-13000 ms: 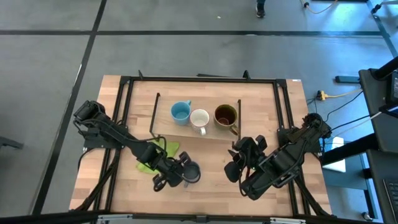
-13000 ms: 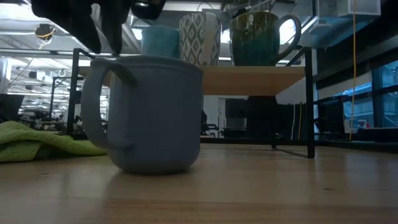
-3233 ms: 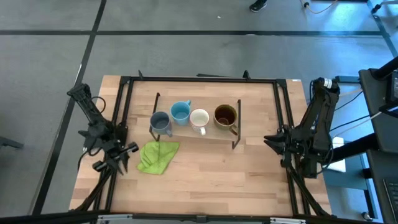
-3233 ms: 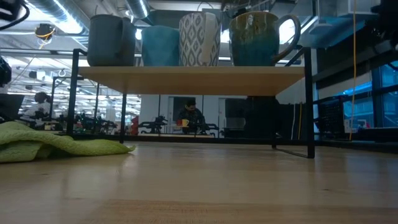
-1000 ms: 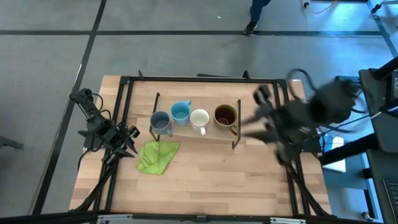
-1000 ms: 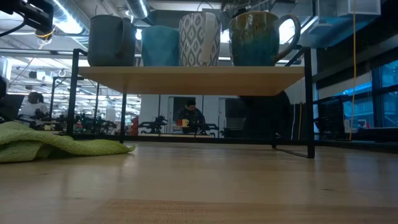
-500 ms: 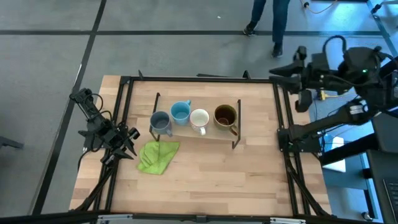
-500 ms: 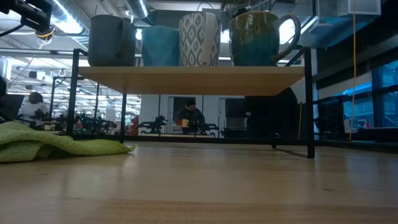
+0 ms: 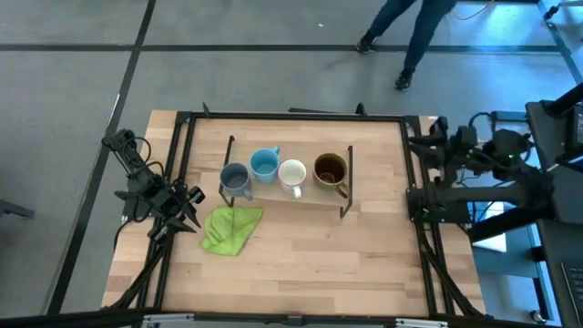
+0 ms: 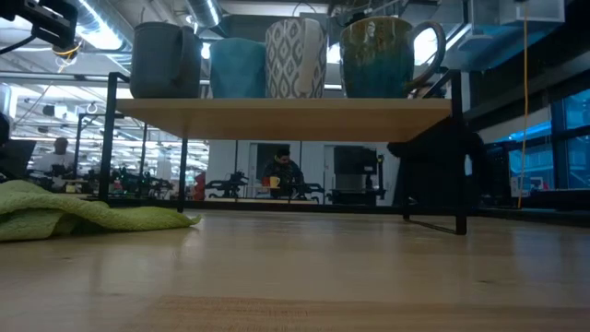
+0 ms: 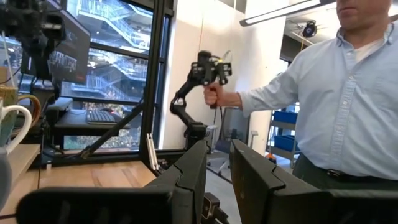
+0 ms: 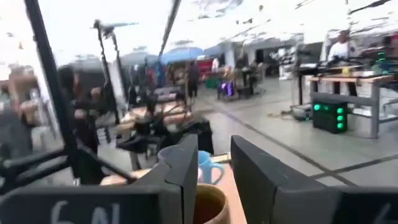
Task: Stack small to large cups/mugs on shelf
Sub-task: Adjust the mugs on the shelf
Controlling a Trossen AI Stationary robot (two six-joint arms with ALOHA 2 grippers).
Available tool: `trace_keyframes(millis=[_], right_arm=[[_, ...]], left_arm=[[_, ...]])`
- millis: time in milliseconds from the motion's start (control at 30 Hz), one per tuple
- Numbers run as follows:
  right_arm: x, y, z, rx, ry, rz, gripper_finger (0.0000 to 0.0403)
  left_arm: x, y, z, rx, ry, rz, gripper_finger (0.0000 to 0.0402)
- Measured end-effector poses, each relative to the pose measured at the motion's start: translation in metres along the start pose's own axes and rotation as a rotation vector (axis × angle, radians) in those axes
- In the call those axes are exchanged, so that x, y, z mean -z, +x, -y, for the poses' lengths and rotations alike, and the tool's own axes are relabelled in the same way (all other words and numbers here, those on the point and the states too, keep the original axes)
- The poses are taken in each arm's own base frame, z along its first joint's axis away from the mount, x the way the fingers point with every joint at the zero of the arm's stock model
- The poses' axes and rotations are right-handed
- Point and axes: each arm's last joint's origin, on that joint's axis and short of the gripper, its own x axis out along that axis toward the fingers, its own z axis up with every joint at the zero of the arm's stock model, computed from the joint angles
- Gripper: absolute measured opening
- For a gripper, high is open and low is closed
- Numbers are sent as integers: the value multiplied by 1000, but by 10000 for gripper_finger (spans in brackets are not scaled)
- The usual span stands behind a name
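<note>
glazed mugs [image 9: 282,171] line the pale wooden shelf [image 9: 314,195]; left claw [image 9: 189,207] and right claw [image 12: 214,163] slightly spread, empty.

2 dark jointed arms w/ black cabling; left hand [image 11: 217,171] has 2 blocky black fingers [image 11: 252,174].

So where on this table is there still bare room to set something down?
The tabletop in front of the shelf is bare, right of the green cloth. Bare strips also lie between the shelf's ends and the table's side edges. The shelf is crowded: four mugs fill its length.
</note>
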Motion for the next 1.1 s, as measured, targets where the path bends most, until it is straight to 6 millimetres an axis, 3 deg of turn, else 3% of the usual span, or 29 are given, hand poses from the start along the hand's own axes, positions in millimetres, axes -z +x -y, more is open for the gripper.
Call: trace_keyframes(millis=[133, 267, 500, 667, 867, 1100], right_arm=[[18, -33, 7, 18, 52, 67, 98], [51, -41, 12, 45, 57, 26, 98], [95, -18, 18, 126, 18, -55, 98], [130, 0, 21, 146, 38, 14, 98], [161, 7, 25, 169, 65, -18, 98], [172, 7, 28, 236, 60, -87, 98]], left_arm=[[0, 0, 0, -2, -15, 0, 66], [0, 0, 0, -3, -18, -1, 66], [0, 0, -1, -20, -16, -3, 66], [1, 0, -1, -34, -13, -7, 66], [0, 0, -1, -33, -25, -2, 66], [0, 0, -1, -28, -42, 1, 66]])
